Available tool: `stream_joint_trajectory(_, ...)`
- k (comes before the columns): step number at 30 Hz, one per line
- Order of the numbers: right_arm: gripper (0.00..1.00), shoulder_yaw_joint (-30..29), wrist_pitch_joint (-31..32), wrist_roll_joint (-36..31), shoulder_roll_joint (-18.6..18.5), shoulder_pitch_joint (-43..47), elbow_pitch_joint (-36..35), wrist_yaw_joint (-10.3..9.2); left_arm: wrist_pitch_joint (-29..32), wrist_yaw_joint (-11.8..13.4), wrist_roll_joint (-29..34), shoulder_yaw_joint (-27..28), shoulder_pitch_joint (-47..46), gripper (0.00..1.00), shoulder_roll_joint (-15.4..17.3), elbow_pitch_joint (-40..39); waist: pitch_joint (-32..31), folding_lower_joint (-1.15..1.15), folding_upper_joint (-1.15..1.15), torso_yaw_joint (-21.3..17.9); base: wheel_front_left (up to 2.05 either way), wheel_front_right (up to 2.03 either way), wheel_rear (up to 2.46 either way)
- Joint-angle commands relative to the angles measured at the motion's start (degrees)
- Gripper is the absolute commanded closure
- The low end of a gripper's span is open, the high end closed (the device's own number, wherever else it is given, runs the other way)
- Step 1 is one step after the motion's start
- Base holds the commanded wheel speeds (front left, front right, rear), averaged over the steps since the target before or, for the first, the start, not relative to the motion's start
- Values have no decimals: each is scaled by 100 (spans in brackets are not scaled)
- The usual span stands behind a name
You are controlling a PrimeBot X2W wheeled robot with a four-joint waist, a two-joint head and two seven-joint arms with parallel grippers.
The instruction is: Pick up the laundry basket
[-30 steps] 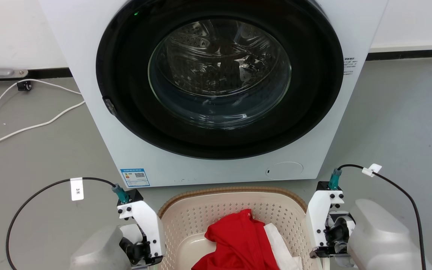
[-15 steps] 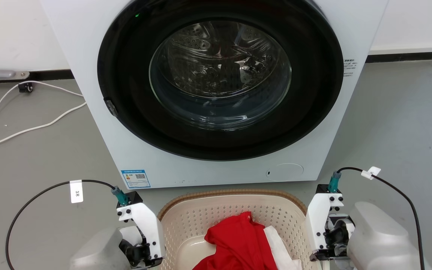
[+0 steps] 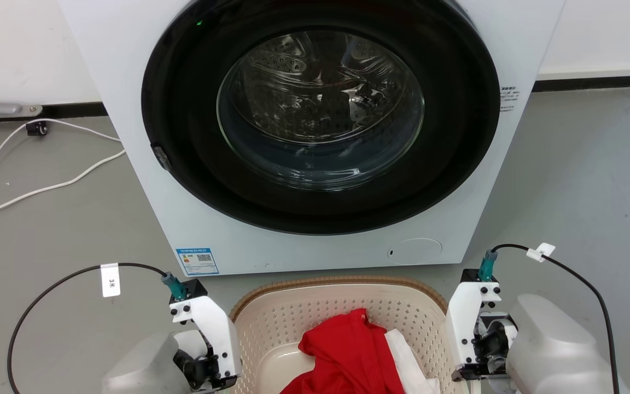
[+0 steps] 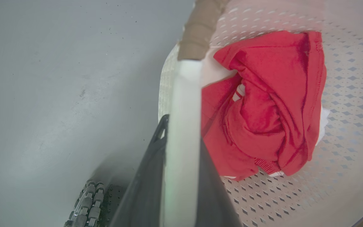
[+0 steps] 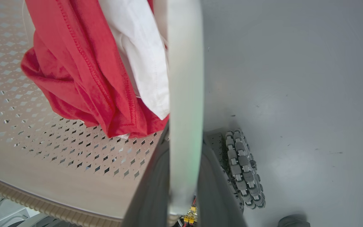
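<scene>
Gripping on the left: the left gripper [image 4: 183,135] has its jaws narrow, one dark finger on each side of the white left handle [image 4: 183,94] and pressed against it.
Gripping on the right: the right gripper [image 5: 184,135] is the same, with its jaws narrow and clamped around the pale right handle [image 5: 184,63].
Laundry basket [image 3: 337,282]: it lies between the two grippers, in front of the washing machine [image 3: 293,251], near its base but apart from it. Whether it touches the grey floor [image 3: 566,164] I cannot tell.
Basket material: cream plastic with many small diamond holes, rounded corners and a brown woven-look rim.
Inside the basket: a crumpled red garment [image 3: 353,350] with stitched hems, and a smooth white cloth [image 3: 408,355] just beside it, toward the right.
Washing machine: white front, with a round dark door and a clear glass window.
</scene>
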Motion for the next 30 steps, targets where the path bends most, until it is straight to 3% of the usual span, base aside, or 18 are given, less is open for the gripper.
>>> stream_joint_trajectory(1, 100, 0, 27, 32, 60, 7, -15, 20, -53, -20, -28, 11, -18, 100, -8, -19, 4, 0, 0, -6, 0, 0, 0)
stream_joint_trajectory(30, 100, -84, -8, -40, 61, -50, -15, 21, -126, -20, -77, -75, -45, 100, -20, -53, 46, 0, 0, 23, 0, 0, 0)
